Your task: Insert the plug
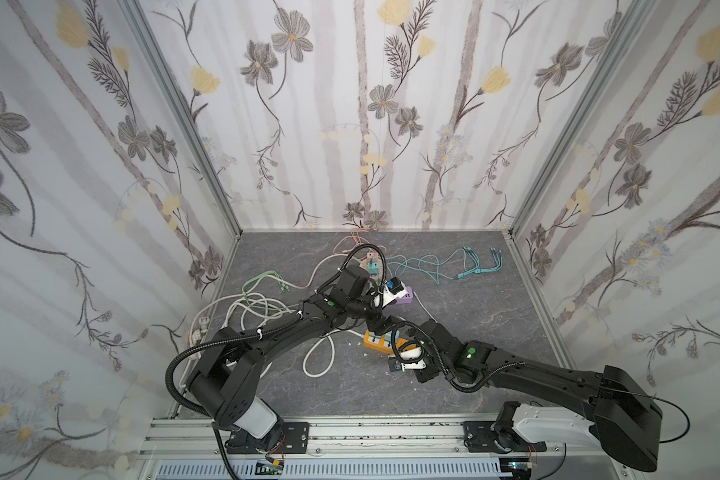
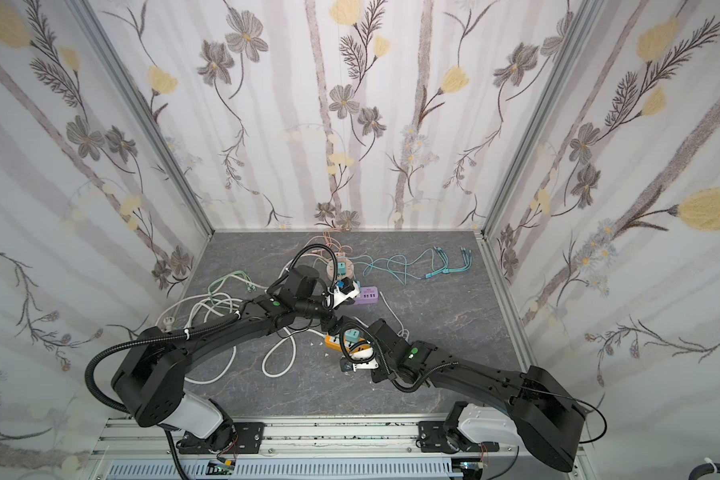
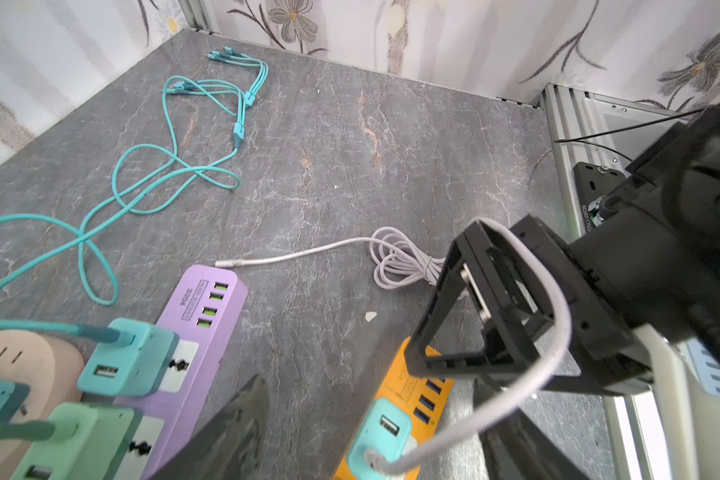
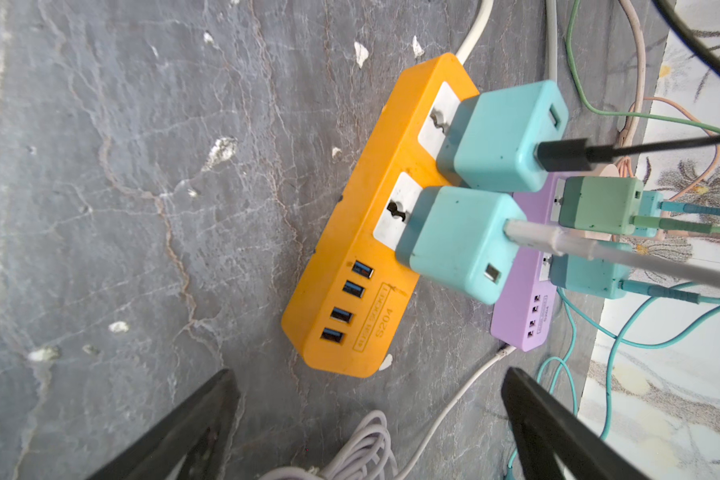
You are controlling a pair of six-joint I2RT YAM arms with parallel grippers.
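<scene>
plug [image 4: 535, 237]: sitting in teal adapter [image 4: 458, 245], no fingers around it
left gripper: jaws standing apart, clasping nothing
right gripper [image 4: 371, 372]: gaping wide, hovering by orange strip [image 4: 350, 266]

Grey marbled tabletop [image 1: 483, 332] bears orange strip [image 4: 350, 266], purple strip [image 3: 208, 307], loose teal cable [image 3: 238, 132].

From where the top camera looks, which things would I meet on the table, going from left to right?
In a top view: white mains plug → light green cable → purple power strip → branching ends of the teal cable. I leave out the orange power strip, because it overlaps the purple one sideways.
</scene>
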